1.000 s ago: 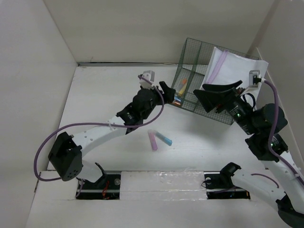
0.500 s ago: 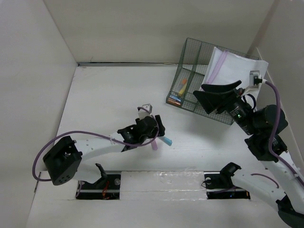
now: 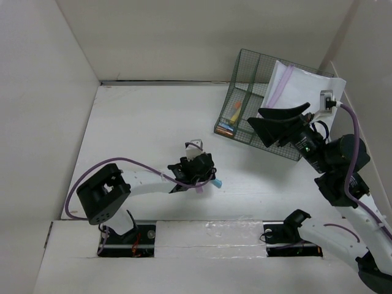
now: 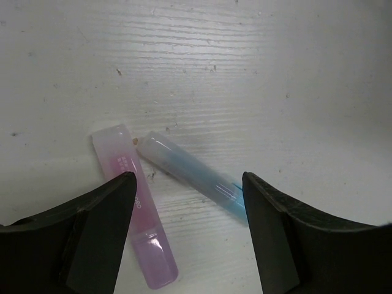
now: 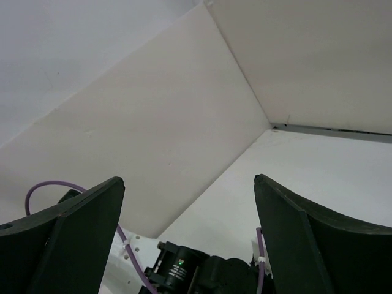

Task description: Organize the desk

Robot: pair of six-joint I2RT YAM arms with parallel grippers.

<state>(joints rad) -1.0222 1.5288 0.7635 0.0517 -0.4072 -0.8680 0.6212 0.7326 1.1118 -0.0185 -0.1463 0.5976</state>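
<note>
The left fingers (image 4: 92, 233) are held apart, empty, just above the desk (image 4: 257, 73), with a blue tube (image 4: 190, 174) seen between them and a pink tube (image 4: 138, 208) beside one. The right fingers (image 5: 73, 239) are spread wide, empty, raised over the desk's right side.

flat white bench (image 4: 263, 67): matt, faintly grained | pink flat tube (image 4: 144, 211), blue round tube (image 4: 184, 171): glossy translucent plastic | green basket (image 3: 251, 64): wire mesh
</note>
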